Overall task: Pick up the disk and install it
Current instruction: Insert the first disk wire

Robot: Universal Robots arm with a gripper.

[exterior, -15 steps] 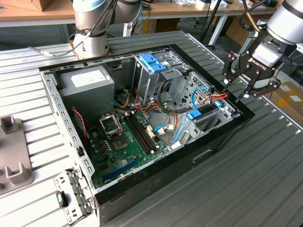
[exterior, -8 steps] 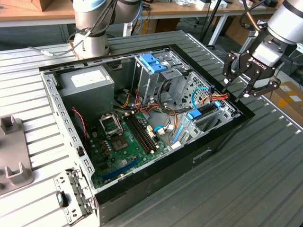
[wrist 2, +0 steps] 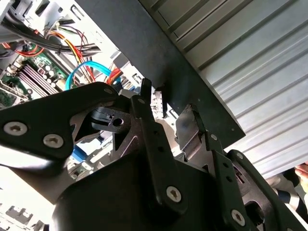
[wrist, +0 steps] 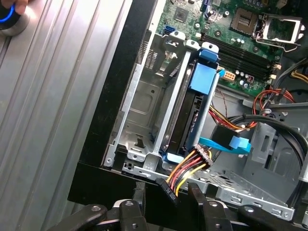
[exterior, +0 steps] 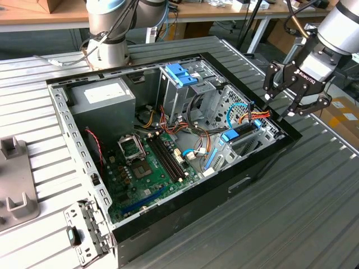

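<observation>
Disk [wrist: 192, 115] seated edge-up in drive cage [wrist: 144, 110] of open computer case [exterior: 263, 162], blue carrier rail [wrist: 204, 77] along its upper edge; cable bundle [wrist: 190, 166] of red, yellow and black wires just beside its end; motherboard [exterior: 151, 162] at the case's centre; tool [exterior: 291, 92] at 3 o'clock in the exterior view, above the case's rim, fingers [wrist 2: 144, 110] spread apart, holding nothing; case resting on ribbed metal tabletop [exterior: 314, 213].
</observation>
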